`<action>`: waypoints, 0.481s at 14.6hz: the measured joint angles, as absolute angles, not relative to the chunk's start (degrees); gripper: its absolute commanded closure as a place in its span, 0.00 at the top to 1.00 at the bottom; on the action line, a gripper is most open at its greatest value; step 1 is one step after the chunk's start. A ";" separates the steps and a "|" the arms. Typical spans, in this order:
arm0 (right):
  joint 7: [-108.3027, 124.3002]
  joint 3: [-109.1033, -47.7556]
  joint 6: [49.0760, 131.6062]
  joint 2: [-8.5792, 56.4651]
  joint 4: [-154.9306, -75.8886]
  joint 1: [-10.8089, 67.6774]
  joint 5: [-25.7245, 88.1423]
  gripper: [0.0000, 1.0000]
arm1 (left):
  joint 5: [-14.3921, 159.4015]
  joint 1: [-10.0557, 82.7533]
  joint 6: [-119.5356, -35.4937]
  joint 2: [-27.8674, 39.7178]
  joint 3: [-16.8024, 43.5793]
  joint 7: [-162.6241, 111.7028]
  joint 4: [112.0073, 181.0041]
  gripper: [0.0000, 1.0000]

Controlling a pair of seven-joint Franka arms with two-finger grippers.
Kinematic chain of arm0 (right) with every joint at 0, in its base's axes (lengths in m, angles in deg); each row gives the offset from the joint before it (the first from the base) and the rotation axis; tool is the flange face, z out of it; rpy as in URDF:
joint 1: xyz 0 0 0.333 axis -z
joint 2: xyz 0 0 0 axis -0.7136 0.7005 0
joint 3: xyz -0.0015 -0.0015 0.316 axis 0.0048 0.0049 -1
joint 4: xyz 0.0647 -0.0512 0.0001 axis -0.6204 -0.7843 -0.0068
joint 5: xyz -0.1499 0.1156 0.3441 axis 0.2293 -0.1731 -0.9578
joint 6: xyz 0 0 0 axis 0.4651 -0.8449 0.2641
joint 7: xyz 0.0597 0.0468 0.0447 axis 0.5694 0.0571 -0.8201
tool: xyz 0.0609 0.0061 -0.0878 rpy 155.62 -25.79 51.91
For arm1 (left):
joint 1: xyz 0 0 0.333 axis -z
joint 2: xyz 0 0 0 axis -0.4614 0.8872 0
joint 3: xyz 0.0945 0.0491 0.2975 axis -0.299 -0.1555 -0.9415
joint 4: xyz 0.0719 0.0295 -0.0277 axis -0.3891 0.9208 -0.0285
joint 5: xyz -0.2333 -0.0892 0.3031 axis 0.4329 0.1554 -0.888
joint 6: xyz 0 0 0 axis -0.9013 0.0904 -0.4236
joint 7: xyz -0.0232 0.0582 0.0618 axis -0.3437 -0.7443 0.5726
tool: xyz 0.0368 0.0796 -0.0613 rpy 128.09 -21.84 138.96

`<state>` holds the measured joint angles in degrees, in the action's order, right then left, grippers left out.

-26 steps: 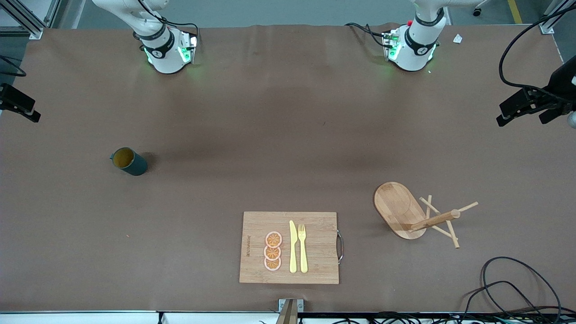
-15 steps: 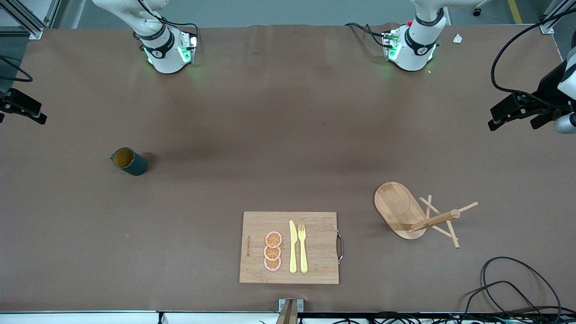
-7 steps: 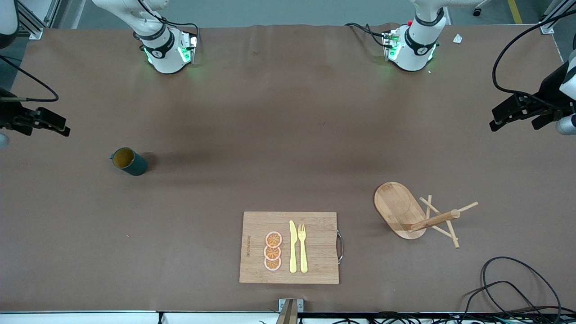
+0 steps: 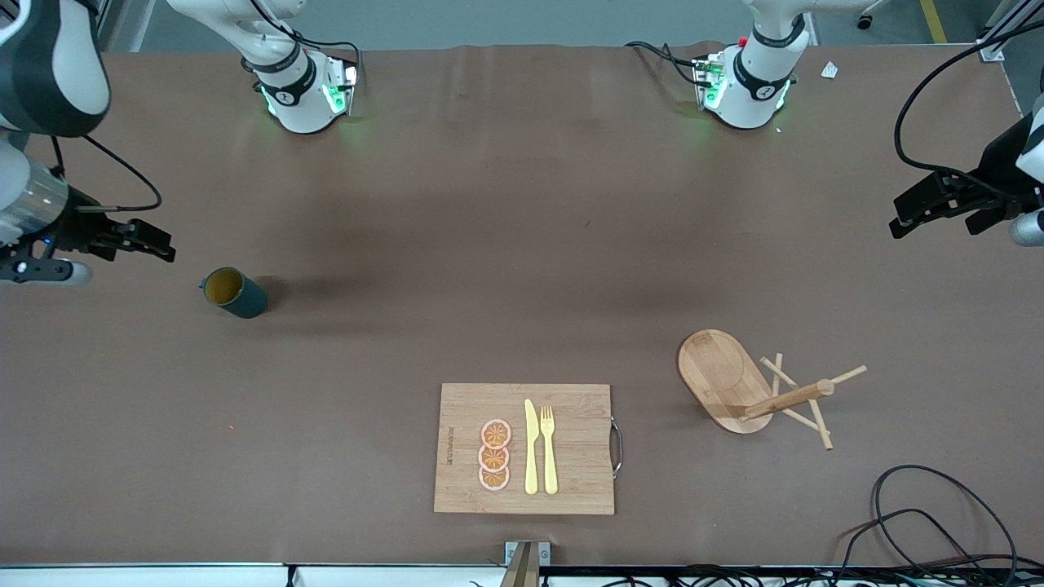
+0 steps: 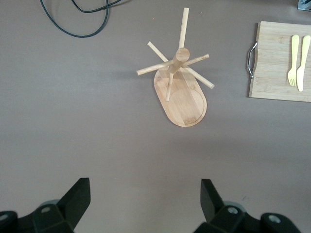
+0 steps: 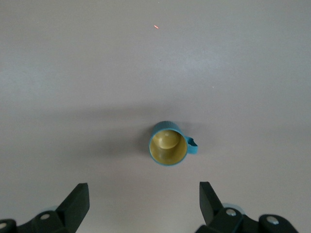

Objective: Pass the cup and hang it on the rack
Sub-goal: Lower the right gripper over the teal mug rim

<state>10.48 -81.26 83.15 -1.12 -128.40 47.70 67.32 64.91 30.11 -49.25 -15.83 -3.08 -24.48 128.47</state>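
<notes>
Both grippers are spread empty, and the cup (image 6: 168, 149) below the right gripper (image 6: 141, 206) could be toppled if clipped; the left gripper (image 5: 143, 204) waits above the rack (image 5: 180, 92).

- We see our right claw (image 4: 155, 244) at the left edge of the front frame, raised over the worktop, fingers (image 6: 77, 201) spread wide.
- Our left claw (image 4: 913, 214) hangs at the right edge, fingers (image 5: 80, 196) equally wide apart.

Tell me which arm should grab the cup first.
Right. The right gripper comes down open, still well above the cup; the left gripper waits open at the rack's end.
</notes>
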 measured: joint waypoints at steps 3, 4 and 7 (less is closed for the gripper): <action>10.49 -81.28 93.43 -1.12 -137.18 47.70 67.17 1.00 | 64.90 30.11 -49.25 -15.83 -3.08 -24.51 128.48 1.00; 10.50 -81.28 96.32 -1.12 -139.79 47.70 67.16 1.00 | 64.90 30.12 -49.22 -15.83 -3.08 -24.51 128.49 1.00; 10.57 -81.28 101.52 -1.13 -144.58 47.70 67.09 1.00 | 64.88 30.12 -49.12 -15.83 -3.08 -24.52 128.50 1.00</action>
<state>10.57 -81.28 101.52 -1.13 -144.58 47.70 67.09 64.88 30.12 -49.12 -15.83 -3.08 -24.52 128.50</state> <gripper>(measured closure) 0.000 0.000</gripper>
